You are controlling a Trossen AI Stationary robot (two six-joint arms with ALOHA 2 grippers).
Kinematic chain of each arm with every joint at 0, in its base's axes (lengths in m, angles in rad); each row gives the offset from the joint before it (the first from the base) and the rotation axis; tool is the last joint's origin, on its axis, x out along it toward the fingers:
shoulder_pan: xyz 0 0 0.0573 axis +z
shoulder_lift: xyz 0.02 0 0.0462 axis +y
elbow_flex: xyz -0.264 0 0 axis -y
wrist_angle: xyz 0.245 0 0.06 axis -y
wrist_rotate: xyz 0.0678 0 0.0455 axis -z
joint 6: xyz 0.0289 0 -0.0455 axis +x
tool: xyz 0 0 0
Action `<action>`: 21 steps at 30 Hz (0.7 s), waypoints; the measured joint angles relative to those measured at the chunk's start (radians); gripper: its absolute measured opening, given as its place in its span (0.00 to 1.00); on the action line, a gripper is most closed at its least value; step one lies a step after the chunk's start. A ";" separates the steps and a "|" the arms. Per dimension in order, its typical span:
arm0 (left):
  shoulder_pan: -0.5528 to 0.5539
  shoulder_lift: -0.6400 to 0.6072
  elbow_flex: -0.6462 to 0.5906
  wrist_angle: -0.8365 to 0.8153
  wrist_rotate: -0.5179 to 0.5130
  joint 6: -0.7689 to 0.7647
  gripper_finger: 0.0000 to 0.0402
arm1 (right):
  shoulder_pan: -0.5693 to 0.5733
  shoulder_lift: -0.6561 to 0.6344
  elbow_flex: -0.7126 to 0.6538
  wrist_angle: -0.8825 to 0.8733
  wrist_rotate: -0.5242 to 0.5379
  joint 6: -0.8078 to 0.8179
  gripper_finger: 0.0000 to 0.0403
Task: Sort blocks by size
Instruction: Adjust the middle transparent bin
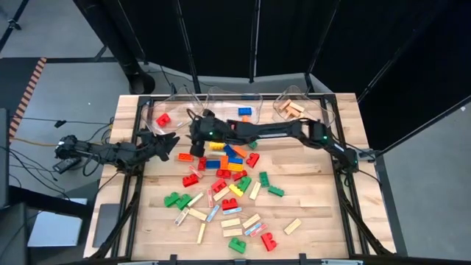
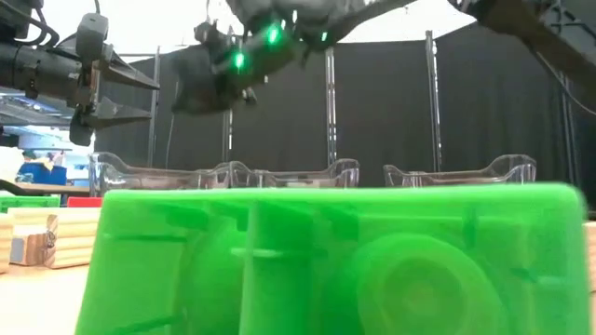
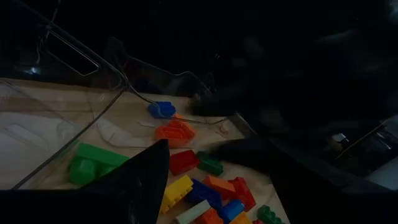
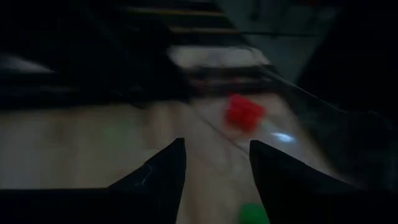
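Many small blocks [image 1: 228, 173], red, green, blue, yellow, orange and tan, lie scattered on the middle of the wooden table. My right gripper [image 1: 194, 138] reaches across to the table's left part and hangs above the pile's far left corner, near the left bin. Its fingers [image 4: 168, 171] stand apart with nothing between their ends. A green bit [image 4: 252, 214] shows low between them; what it is I cannot tell. My left gripper [image 1: 169, 144] waits open at the table's left, level above the table. One green block [image 2: 335, 261] fills the low view's foreground.
Three clear bins stand along the far edge. The left bin [image 1: 151, 121] holds a red block [image 4: 244, 112], the middle bin [image 1: 221, 103] a blue block [image 1: 244, 112], and the right bin [image 1: 316, 110] tan bars [image 1: 292, 109]. The two grippers are close together.
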 joint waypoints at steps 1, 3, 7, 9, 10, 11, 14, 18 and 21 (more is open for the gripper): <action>0.000 0.000 0.000 0.000 0.000 0.000 0.67 | 0.010 -0.004 0.001 -0.020 -0.021 0.019 0.46; 0.000 0.000 0.000 0.000 0.000 0.000 0.67 | 0.027 0.007 -0.004 -0.088 -0.031 0.047 0.42; 0.000 0.000 0.000 0.000 0.000 0.000 0.67 | 0.047 0.053 -0.010 -0.239 -0.039 0.102 0.30; 0.000 0.000 0.000 0.001 0.000 0.000 0.67 | 0.046 0.059 -0.019 -0.308 -0.043 0.134 0.25; 0.000 0.000 0.000 0.001 0.001 0.000 0.67 | 0.043 0.059 -0.033 -0.349 -0.042 0.143 0.22; 0.000 0.000 0.000 0.001 0.000 0.000 0.67 | 0.039 0.060 -0.050 -0.377 -0.041 0.144 0.20; 0.000 0.000 0.000 0.003 0.001 0.000 0.67 | 0.021 0.050 -0.072 -0.410 0.007 0.146 0.11; 0.000 0.000 0.000 0.008 0.001 0.000 0.67 | -0.015 0.043 -0.072 -0.490 0.050 0.217 0.02; 0.000 0.000 0.000 0.011 0.001 0.000 0.67 | -0.038 0.044 -0.074 -0.512 0.029 0.223 0.06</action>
